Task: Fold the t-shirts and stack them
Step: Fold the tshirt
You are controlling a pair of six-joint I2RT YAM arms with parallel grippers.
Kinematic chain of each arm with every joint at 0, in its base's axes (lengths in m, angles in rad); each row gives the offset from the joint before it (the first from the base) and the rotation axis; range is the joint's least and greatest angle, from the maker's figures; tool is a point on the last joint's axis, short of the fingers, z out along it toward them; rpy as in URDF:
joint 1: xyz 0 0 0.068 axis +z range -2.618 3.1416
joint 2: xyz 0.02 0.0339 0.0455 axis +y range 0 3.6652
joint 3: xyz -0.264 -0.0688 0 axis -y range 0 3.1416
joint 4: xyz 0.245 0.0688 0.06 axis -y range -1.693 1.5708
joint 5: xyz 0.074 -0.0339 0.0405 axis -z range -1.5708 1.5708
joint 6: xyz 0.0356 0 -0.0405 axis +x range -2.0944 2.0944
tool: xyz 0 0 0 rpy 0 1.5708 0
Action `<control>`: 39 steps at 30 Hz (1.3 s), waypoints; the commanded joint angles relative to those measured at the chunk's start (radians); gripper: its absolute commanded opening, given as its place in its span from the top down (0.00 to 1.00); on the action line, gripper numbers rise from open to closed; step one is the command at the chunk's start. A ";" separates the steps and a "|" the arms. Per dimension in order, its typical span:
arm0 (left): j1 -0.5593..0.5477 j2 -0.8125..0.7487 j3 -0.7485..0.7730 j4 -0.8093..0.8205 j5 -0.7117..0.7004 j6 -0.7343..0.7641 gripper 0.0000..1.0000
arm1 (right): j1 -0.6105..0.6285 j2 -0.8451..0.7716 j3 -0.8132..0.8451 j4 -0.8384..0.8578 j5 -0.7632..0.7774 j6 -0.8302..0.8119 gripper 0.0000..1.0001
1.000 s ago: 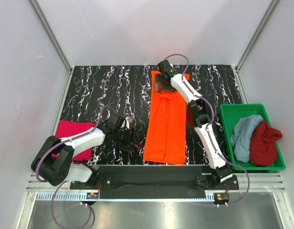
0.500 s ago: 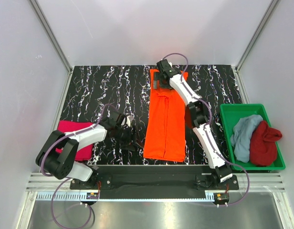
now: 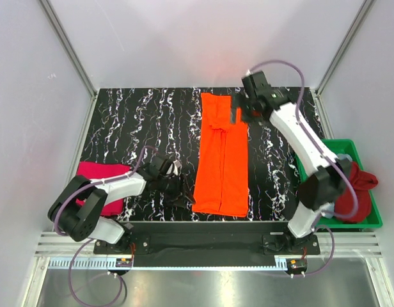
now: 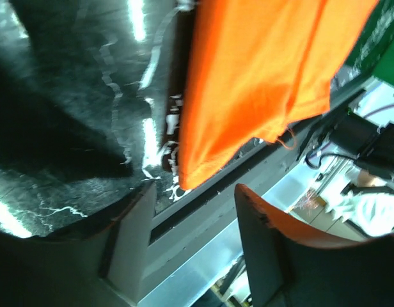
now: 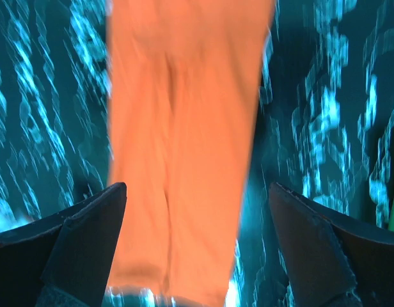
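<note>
A bright orange t-shirt (image 3: pixel 221 160) lies folded into a long strip down the middle of the black marbled table (image 3: pixel 146 121). My right gripper (image 3: pixel 243 114) hovers at its far right corner, open wide. In the right wrist view the orange cloth (image 5: pixel 184 128) lies below the open right gripper (image 5: pixel 197 192), untouched. My left gripper (image 3: pixel 182 190) sits low just left of the shirt's near left corner, open and empty. The left wrist view shows that corner (image 4: pixel 203 160) just beyond the left gripper (image 4: pixel 190 214). A magenta-pink t-shirt (image 3: pixel 98 176) lies folded at the left.
A green tray (image 3: pixel 370 214) at the right holds a dark red t-shirt (image 3: pixel 362 185); my right arm (image 3: pixel 312 153) crosses over the tray's left part. The table's near edge and a metal rail (image 4: pixel 203 256) run right below the left fingers.
My right gripper has lifted off the shirt's far left end and swung right to its far right corner, arm stretched out. The left gripper edged right, closer to the shirt's near corner.
</note>
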 commanded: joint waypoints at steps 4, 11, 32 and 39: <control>-0.022 -0.052 -0.053 0.058 -0.079 -0.123 0.47 | -0.001 -0.313 -0.637 0.077 -0.149 0.216 0.00; -0.051 -0.025 -0.067 0.091 -0.103 -0.160 0.49 | 0.001 -0.684 -1.149 0.157 -0.293 0.502 0.20; -0.067 0.072 -0.083 0.146 -0.135 -0.213 0.57 | 0.001 -0.779 -1.528 0.364 -0.423 0.813 0.42; -0.073 0.074 -0.090 0.135 -0.150 -0.222 0.59 | -0.001 -0.748 -1.555 0.422 -0.437 0.854 0.43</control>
